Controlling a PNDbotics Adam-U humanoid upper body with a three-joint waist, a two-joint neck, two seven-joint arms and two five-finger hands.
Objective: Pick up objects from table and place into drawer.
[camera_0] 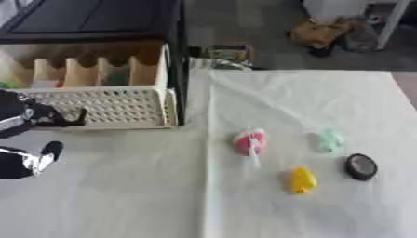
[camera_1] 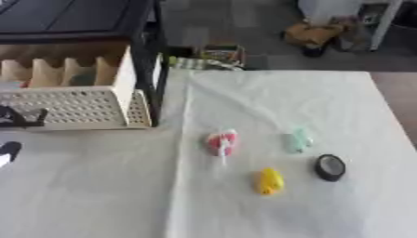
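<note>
Yellow object [camera_0: 303,180]: lying nearest, toward the surface's [camera_0: 122,195] right side. Black round object [camera_0: 361,166]: sitting just right of it. Pink-red object [camera_0: 250,142] and pale green object [camera_0: 329,140]: resting slightly farther back. Drawer [camera_0: 114,108]: standing open at the far left corner. Left hand [camera_0: 36,118]: showing at the left edge before the drawer, fingers curling, holding nothing visible.

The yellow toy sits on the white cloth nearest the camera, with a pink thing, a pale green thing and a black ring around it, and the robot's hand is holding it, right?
Not quite. No hand holds the yellow toy: it lies alone on the white cloth, nearest the camera, with the pink thing, pale green thing and black ring around it. The left eye view shows the left hand far off by the drawer.
</note>
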